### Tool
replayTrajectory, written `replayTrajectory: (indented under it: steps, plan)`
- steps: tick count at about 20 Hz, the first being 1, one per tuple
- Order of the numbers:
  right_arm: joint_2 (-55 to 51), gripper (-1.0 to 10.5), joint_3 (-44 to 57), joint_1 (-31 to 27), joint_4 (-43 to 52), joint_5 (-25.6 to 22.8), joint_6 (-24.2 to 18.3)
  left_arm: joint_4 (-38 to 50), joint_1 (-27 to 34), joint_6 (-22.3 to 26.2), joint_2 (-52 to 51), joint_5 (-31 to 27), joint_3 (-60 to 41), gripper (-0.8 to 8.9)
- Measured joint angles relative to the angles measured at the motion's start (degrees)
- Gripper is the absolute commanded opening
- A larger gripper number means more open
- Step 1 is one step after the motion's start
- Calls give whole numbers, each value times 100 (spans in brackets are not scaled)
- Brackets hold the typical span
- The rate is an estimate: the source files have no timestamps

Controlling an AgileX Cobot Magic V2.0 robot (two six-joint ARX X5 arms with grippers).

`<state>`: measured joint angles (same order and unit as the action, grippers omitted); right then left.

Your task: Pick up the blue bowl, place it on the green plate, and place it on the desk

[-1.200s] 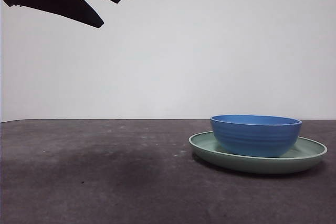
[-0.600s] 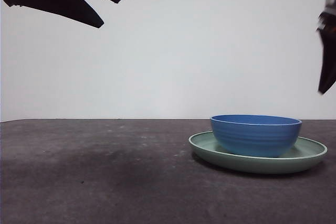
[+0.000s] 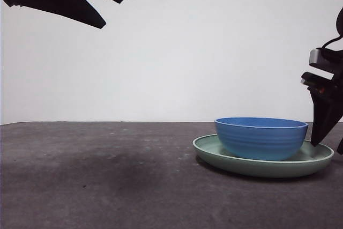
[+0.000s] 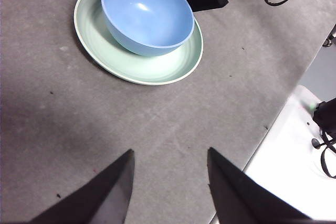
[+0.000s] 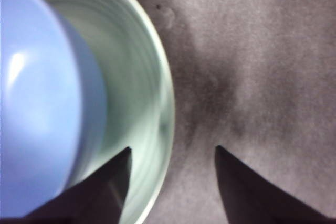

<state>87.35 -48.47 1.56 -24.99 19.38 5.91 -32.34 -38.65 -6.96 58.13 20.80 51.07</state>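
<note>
The blue bowl (image 3: 261, 138) sits inside the green plate (image 3: 225, 156), a little off the plate's middle, and the plate lies flat on the counter (image 3: 96, 181). So the stacking part of the task looks done. What seems left is the last part: setting something back down on the bare counter, most likely the stacked pair or the bowl on its own. Which of the two is meant cannot be told from the task wording.

The right gripper (image 5: 170, 182) hangs low over the plate's outer rim, with its fingers (image 5: 100, 192) about half open and holding nothing. One finger is above the plate's inside slope and the other above the bare counter, so the rim runs between them. It looks set up for a rim grasp, but no contact shows yet.

The left gripper (image 4: 168, 187) waits high and well apart from the dishes, fingers open and empty.

The front view shows heights: the bowl stands taller than the plate's rim, and a dark arm reaches down at the plate's far right edge. It also shows how the fingers straddle the rim; the right wrist view does too, though blurred. The left wrist view gives the overall layout, including a white surface (image 4: 283, 171) beside the counter's edge, seen nowhere else.
</note>
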Motion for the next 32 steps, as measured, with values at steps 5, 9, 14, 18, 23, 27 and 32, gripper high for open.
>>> replayTrajectory:
  steps: [5, 9, 14, 18, 23, 27, 32]
  plan:
    - [216, 186, 0, 0, 210, 192, 35, 2, 0, 0, 2, 0, 0, 222]
    - [216, 114, 0, 0, 275, 203, 52, 2, 0, 0, 0, 0, 0, 223]
    - [216, 110, 0, 0, 271, 203, 61, 2, 0, -39, 0, 0, 0, 223]
    - [216, 103, 0, 0, 267, 203, 157, 2, 0, -66, 0, 0, 0, 223]
    - [216, 8, 0, 0, 267, 164, 214, 2, 0, -114, 0, 0, 0, 223]
    - [216, 8, 0, 0, 302, 162, 225, 2, 0, -129, 0, 0, 0, 223]
    - [151, 8, 0, -11, 479, 459, 413, -20, 0, -133, 0, 0, 0, 223]
